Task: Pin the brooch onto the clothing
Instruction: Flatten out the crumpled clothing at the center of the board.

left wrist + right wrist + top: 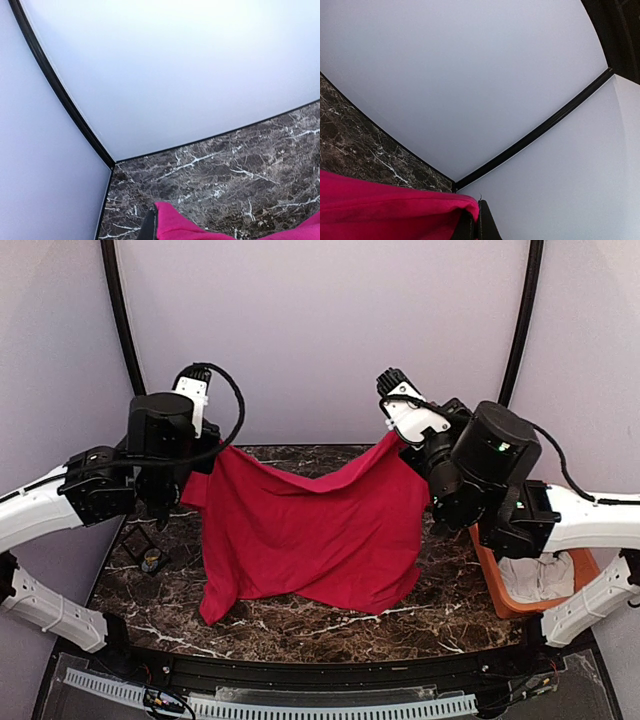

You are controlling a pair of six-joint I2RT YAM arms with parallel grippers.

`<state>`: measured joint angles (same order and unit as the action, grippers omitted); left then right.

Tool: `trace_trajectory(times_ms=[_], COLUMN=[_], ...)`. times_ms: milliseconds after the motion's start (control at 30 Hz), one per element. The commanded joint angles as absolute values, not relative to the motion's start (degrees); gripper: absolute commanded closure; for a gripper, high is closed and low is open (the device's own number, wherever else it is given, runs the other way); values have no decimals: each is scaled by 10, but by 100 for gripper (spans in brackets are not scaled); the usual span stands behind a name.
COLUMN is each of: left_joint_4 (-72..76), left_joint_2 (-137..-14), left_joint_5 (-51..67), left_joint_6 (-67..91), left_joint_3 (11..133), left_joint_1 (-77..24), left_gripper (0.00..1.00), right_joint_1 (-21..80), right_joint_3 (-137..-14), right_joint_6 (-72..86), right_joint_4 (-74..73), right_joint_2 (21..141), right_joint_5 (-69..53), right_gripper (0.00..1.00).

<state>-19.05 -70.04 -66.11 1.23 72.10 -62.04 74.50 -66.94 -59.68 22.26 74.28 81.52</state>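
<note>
Your left claw (212, 452) and right claw (402, 437) each grip the shirt (300, 530) over the dark marble desk (300, 625). Bin (488, 570) with white cloth (540, 576) at right edge, small dark item (150, 558) at left edge. Pale walls (320, 330).

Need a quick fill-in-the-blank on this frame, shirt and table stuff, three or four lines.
1. The T-shirt held up over the table is ___ in colour.
2. The left fingers and right fingers are both ___ on its top edge.
3. The white cloth lies in an ___ bin.
4. The bin stands on the robot's ___ side.
Missing words: red; shut; orange; right.
</note>
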Motion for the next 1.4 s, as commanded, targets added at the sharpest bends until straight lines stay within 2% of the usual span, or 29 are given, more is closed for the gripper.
trace_trajectory(times_ms=[0, 133, 300, 433, 500, 567, 600, 633, 733, 833, 933, 1000, 1067, 1233, 1367], left_joint_4=[-31, 94, 227, 401, 473, 441, 410, 318, 145, 128, 158, 161, 155, 179, 154], left_joint_2=[-643, -606, -598, -662, -707, -745, -764, -774, -842, -928, -982, -1006, -1017, -971, -888], left_joint_5=[-724, -713, -682, -694, -708, -712, -700, -689, -625, -582, -572, -558, -534, -522, -525], left_joint_6=[-167, -277, -394, -562, -620, -590, -518, -471, -304, -304, -387, -415, -431, -431, -371], left_joint_3=[737, 735, 741, 740, 740, 750, 761, 783, 861, 989, 1101, 1194, 1233, 1181, 1043], left_joint_1=[-623, -632, -634, -627, -596, -544, -522, -482, -387, -354, -347, -346, -345, -345, -345], left_gripper=[99, 99, 99, 99, 99, 99, 99, 99, 99, 99, 99, 99, 99, 99, 99], right_joint_1=[807, 841, 841, 741, 662, 589, 551, 516, 415, 364, 348, 341, 340, 340, 342], right_joint_3=[-716, -764, -797, -793, -784, -803, -825, -851, -928, -1054, -1191, -1233, -1242, -1180, -1091], right_joint_6=[-698, -736, -729, -712, -663, -551, -484, -421, -361, -391, -423, -411, -412, -376, -290], right_joint_4=[305, 318, 295, 287, 222, 94, 10, -57, -123, -150, -168, -176, -187, -224, -331], right_joint_2=[722, 713, 710, 720, 725, 737, 748, 760, 812, 897, 957, 960, 961, 921, 875], right_joint_5=[843, 855, 809, 770, 736, 688, 657, 620, 528, 465, 434, 408, 406, 389, 345], right_gripper=[100, 100, 100, 100, 100, 100, 100, 100, 100, 100, 100, 100, 100, 100, 100])
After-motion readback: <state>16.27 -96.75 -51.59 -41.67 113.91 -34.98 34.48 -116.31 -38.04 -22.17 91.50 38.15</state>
